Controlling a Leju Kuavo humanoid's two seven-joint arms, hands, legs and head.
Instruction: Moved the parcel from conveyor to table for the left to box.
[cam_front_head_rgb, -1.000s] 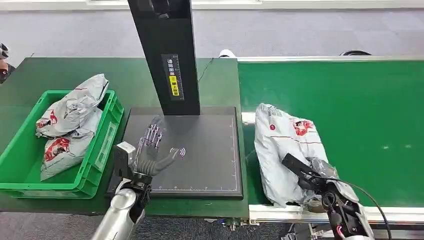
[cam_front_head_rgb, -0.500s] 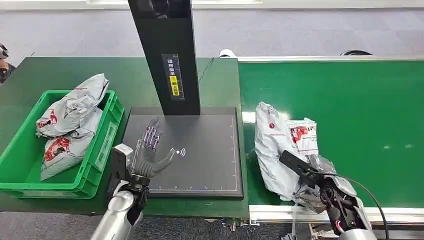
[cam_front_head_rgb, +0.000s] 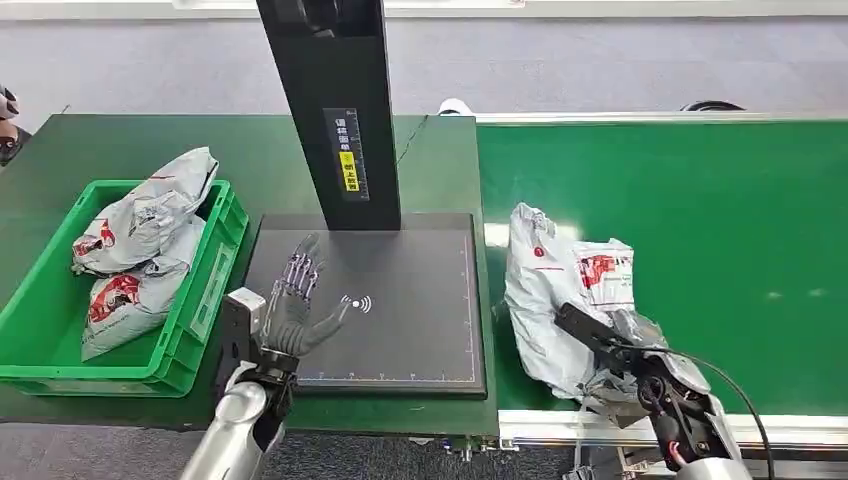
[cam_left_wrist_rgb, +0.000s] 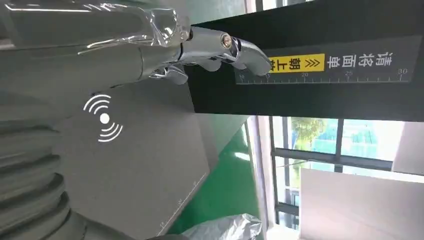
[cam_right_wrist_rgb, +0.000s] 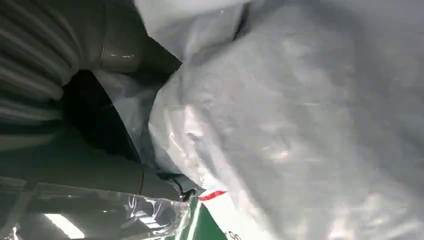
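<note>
Gripping the crumpled grey plastic mailer parcel (cam_front_head_rgb: 565, 300) with my right hand (cam_front_head_rgb: 640, 372), I've dragged it nearer the green conveyor belt's (cam_front_head_rgb: 720, 200) table-side edge. My left hand (cam_front_head_rgb: 293, 305) stays spread over the black scale pad (cam_front_head_rgb: 410, 300), so the transfer looks begun

Left: green plastic crate (cam_front_head_rgb: 195, 330) holding grey bagged parcels (cam_front_head_rgb: 145, 215).
Centre: black scanner pad (cam_front_head_rgb: 420, 300) on the counter (cam_front_head_rgb: 100, 145).
Right: grey plastic parcel (cam_front_head_rgb: 560, 290) on green conveyor belt (cam_front_head_rgb: 720, 220).
</note>
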